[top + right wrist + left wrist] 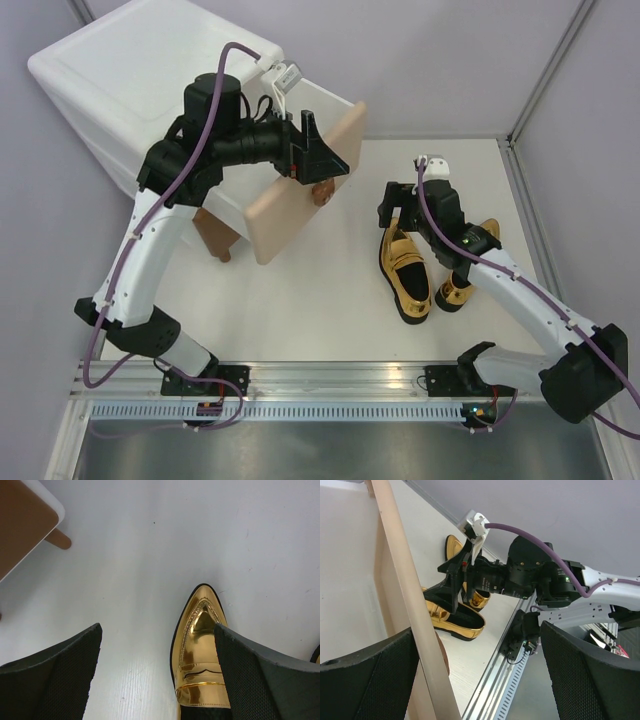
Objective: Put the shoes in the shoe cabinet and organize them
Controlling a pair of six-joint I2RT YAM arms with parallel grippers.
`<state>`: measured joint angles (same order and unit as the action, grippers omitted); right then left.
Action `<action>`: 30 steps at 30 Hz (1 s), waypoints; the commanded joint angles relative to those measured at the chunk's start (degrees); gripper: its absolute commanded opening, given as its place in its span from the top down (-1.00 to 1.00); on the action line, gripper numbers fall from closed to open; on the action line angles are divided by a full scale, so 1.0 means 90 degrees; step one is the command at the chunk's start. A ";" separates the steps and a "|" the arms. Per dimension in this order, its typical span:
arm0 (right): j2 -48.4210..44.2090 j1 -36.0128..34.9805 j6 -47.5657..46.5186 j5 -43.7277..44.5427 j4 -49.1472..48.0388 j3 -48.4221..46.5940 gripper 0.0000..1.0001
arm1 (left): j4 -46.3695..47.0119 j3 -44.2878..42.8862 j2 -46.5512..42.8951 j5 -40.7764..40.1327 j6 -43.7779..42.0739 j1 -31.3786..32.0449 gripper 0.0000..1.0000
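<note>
R gripper [157, 630] open above gold shoe [200, 650] on table [330, 310] by shoe cabinet [120, 80]; should shift onto midfoot before closing, while L gripper [477, 629], open, flanks beige drawer front [295, 195].

between the spread fingers of the left gripper [477, 627], the gap is crossed by the edge of the beige drawer front [415, 620], close against one finger [370, 680], and the rest is left free. the right gripper [157, 630] gap is empty, with a gold shoe [200, 645] below it. bare table [125, 570] is left ahead of its fingertips, bounded ahead-left by the cabinet corner [54, 509] and foot [59, 539].
</note>
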<state>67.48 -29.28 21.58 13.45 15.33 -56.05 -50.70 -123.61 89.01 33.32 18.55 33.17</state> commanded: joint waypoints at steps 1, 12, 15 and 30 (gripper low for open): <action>-0.0057 0.0040 -0.0084 0.0117 -0.0024 0.0056 -0.92 | 0.0242 -0.0308 0.0032 0.0731 0.0195 0.0182 -0.97; -0.0164 0.0108 -0.0133 0.0175 0.0171 0.0212 -0.93 | 0.0447 -0.0454 0.0256 0.1239 0.0185 0.0524 -0.99; -0.0184 0.0118 -0.0133 0.0165 0.0288 0.0222 -0.93 | 0.0506 -0.0562 0.0286 0.1200 0.0186 0.0533 -1.00; -0.0535 0.0128 -0.0084 0.0195 0.2327 -0.0158 -0.91 | 0.1502 0.0228 -0.0573 -0.2069 -0.0156 0.0485 -1.00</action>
<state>63.72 -28.32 21.12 14.31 29.45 -54.61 -43.07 -122.85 86.94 24.56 18.74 37.63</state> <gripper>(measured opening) 0.958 0.996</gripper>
